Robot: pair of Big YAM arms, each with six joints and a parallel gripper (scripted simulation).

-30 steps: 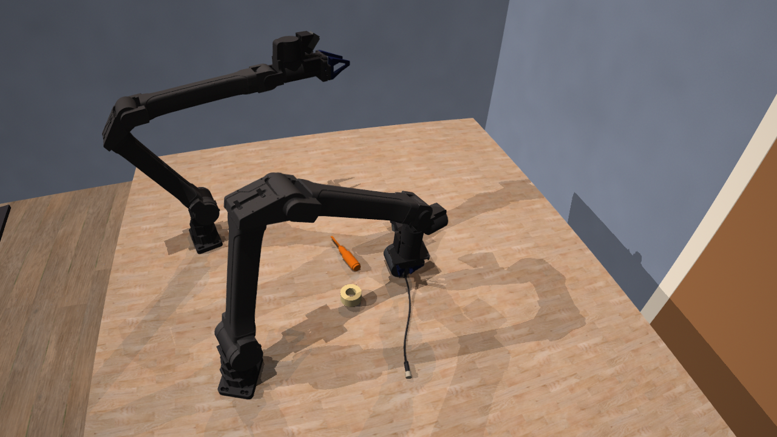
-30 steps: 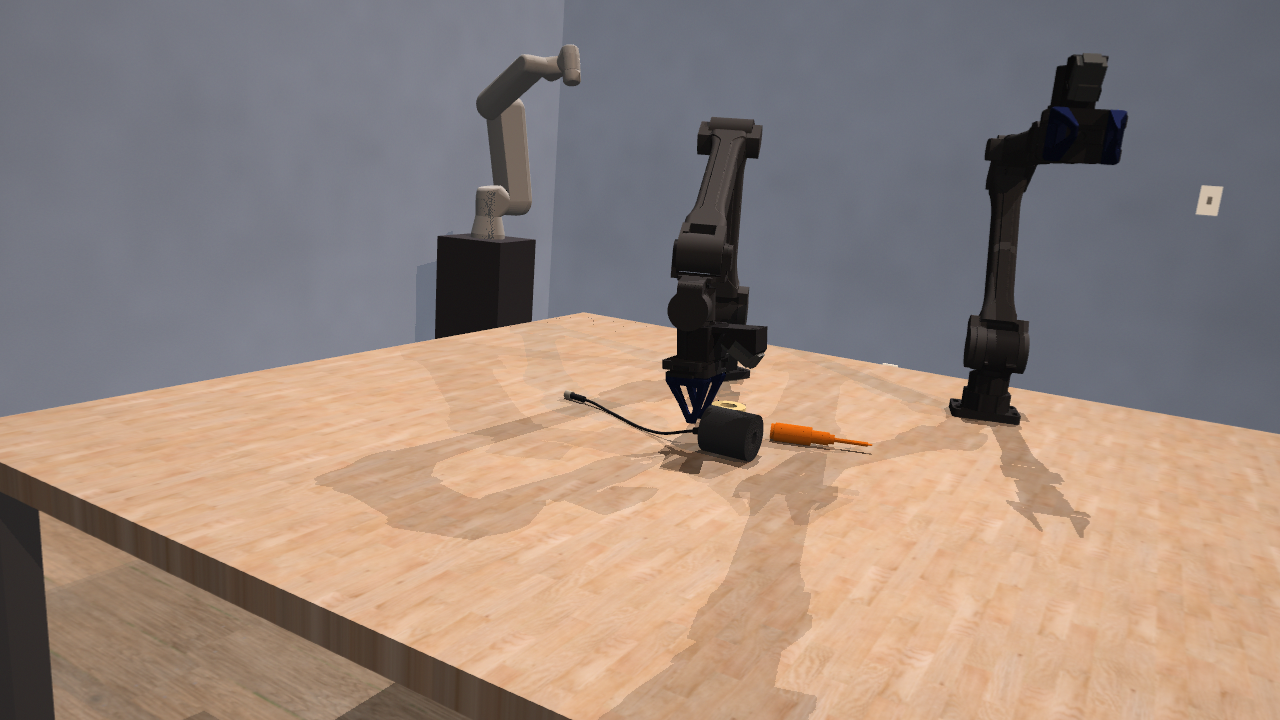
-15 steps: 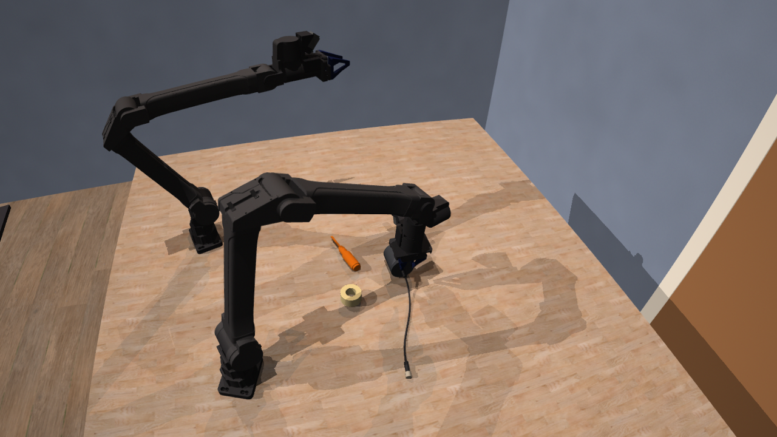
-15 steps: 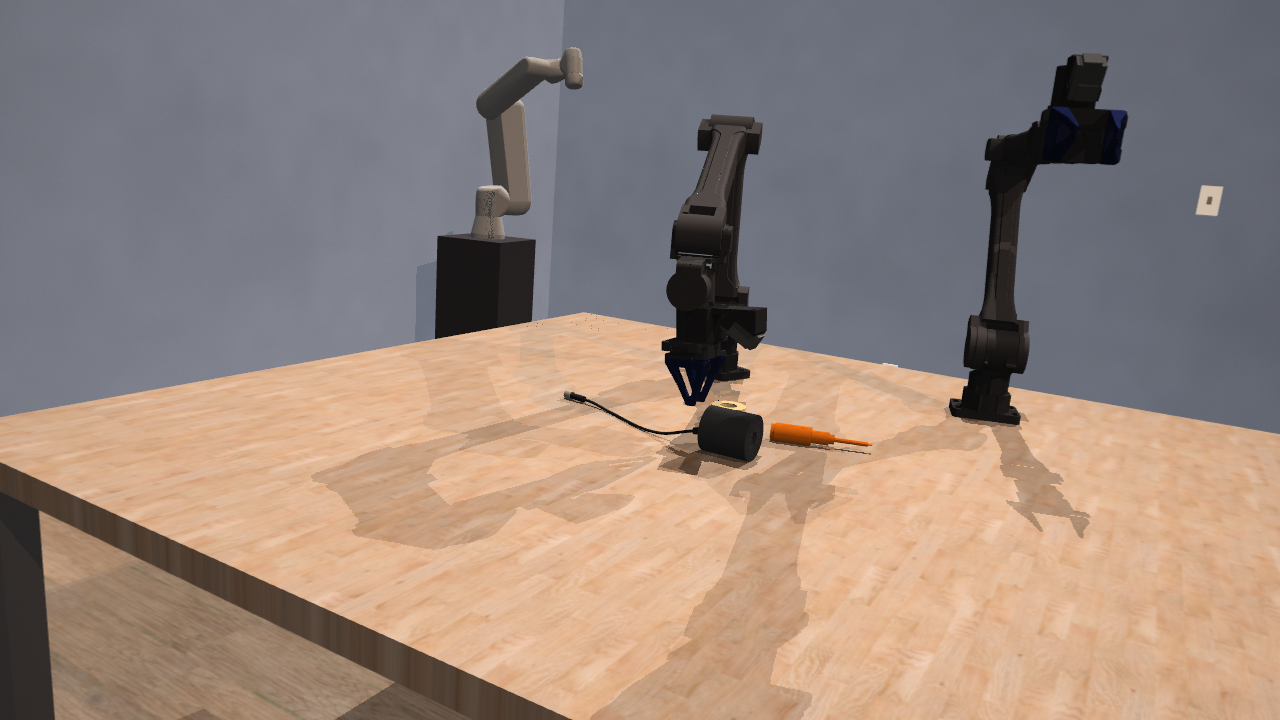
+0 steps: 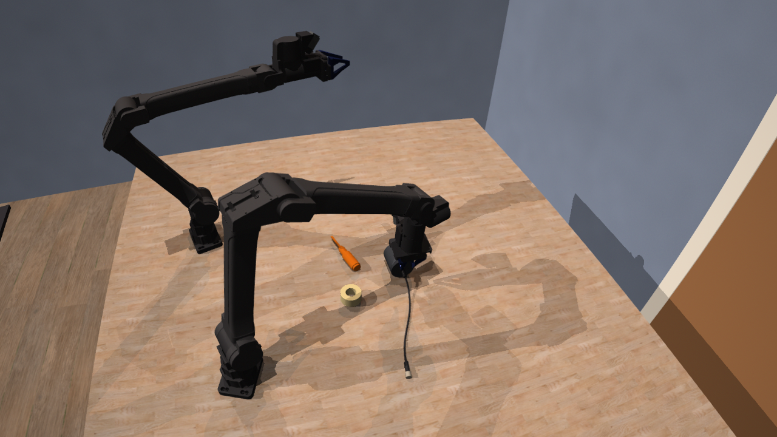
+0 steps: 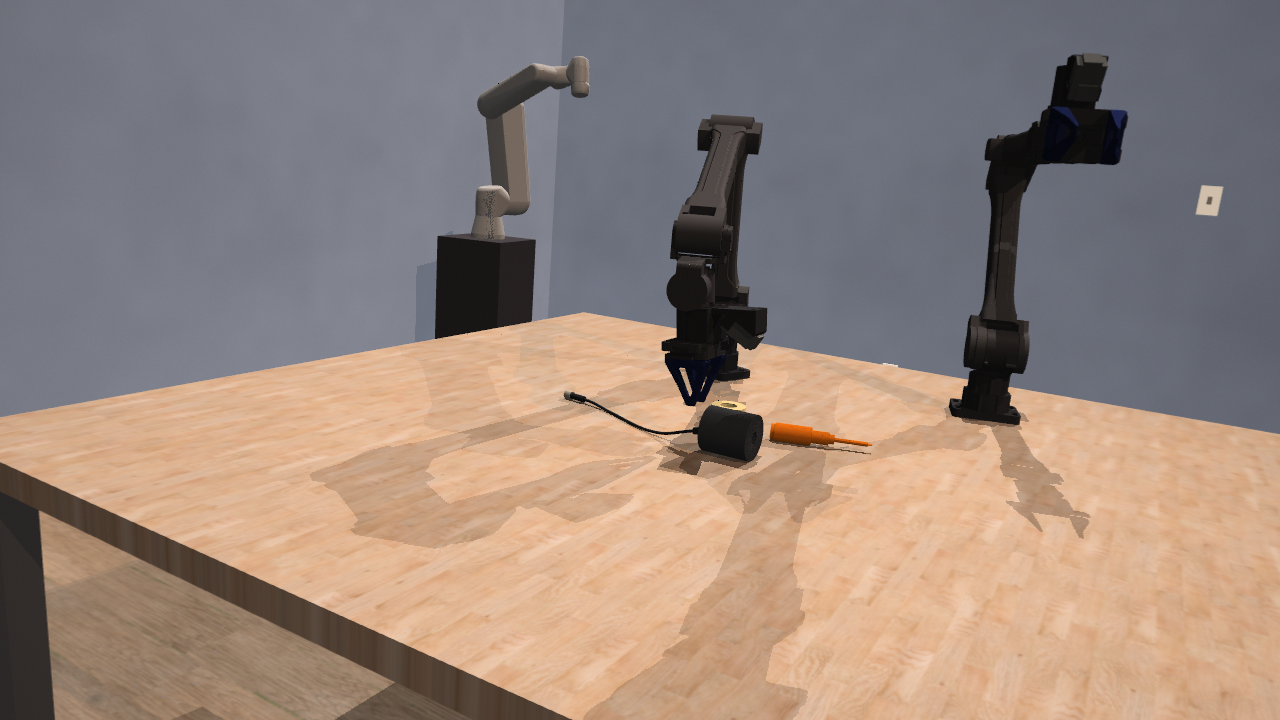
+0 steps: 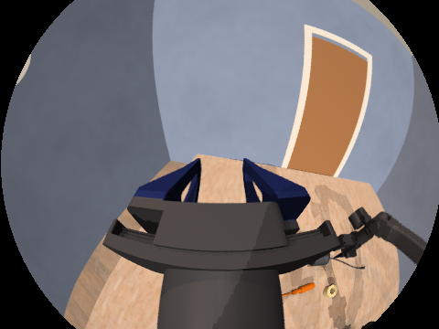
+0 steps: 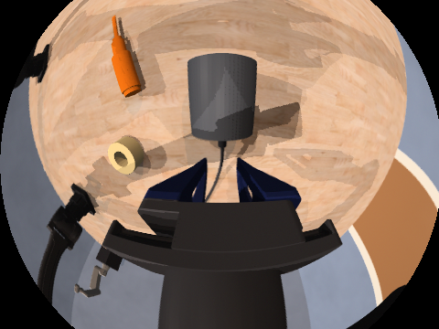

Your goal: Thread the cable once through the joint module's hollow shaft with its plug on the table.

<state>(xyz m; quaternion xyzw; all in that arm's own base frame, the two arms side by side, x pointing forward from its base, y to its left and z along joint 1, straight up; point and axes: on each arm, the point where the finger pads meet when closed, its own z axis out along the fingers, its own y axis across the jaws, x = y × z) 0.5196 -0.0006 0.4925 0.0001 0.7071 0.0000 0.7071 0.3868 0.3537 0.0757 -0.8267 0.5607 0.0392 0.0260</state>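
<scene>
The dark cylindrical joint module (image 6: 730, 431) lies on its side on the wooden table; it also shows in the right wrist view (image 8: 221, 97). The black cable (image 5: 406, 320) runs from the module's near end face across the table to its plug (image 5: 408, 373) (image 6: 572, 394), which rests on the table well away from the module. No cable shows past the module's far end. My right gripper (image 6: 693, 386) hovers just above the cable beside that end face, fingers partly apart (image 8: 222, 179), holding nothing. My left gripper (image 5: 342, 62) (image 7: 221, 163) is raised high, open and empty.
An orange screwdriver (image 5: 346, 254) lies just beyond the module. A cream tape roll (image 5: 351, 294) stands beside the cable. A grey robot arm on a dark pedestal (image 6: 487, 232) stands off the table's far side. The two arm bases stand on the table.
</scene>
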